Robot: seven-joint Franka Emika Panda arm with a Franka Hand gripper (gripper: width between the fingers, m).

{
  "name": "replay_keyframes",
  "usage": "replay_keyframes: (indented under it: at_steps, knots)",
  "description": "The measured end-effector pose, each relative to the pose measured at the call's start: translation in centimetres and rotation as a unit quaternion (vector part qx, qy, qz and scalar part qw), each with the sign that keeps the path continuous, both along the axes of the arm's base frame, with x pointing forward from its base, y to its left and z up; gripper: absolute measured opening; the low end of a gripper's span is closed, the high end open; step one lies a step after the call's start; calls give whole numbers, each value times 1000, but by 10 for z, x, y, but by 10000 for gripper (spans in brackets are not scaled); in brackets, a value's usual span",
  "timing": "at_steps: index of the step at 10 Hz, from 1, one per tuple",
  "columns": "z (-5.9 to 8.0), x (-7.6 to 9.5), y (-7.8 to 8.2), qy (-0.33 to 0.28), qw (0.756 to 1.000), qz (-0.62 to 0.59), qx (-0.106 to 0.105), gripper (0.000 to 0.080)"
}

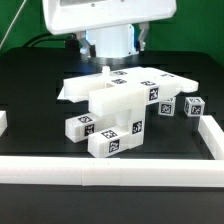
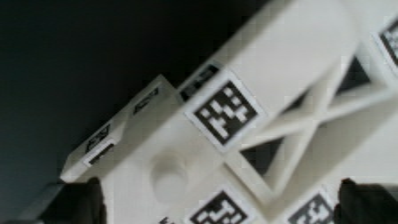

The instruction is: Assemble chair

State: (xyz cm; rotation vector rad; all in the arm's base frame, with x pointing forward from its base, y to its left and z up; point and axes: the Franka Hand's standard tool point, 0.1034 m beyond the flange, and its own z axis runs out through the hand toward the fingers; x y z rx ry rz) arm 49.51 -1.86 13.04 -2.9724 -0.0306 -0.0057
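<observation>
The chair stands partly joined in the middle of the black table: white blocks and bars carrying black-and-white square tags. Two small loose tagged pieces lie to its right in the exterior view. My gripper hangs directly over the chair's back part, low and close to it. In the wrist view the X-braced frame with its tags fills the picture. My gripper is open, its dark fingers showing on either side of the white piece. Whether they touch it I cannot tell.
Long white border rails run along the front, the exterior view's right and left. A flat white part of the chair juts out on the left. Cables hang at the back.
</observation>
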Motion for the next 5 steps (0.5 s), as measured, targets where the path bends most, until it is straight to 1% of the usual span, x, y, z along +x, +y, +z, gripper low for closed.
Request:
replay_keyframes:
  at_steps: [4,5]
  knots:
    - [-2,-1,0,0,1000,0,-2,649]
    - [-5,-5,-5,-22,998,49,-12,649]
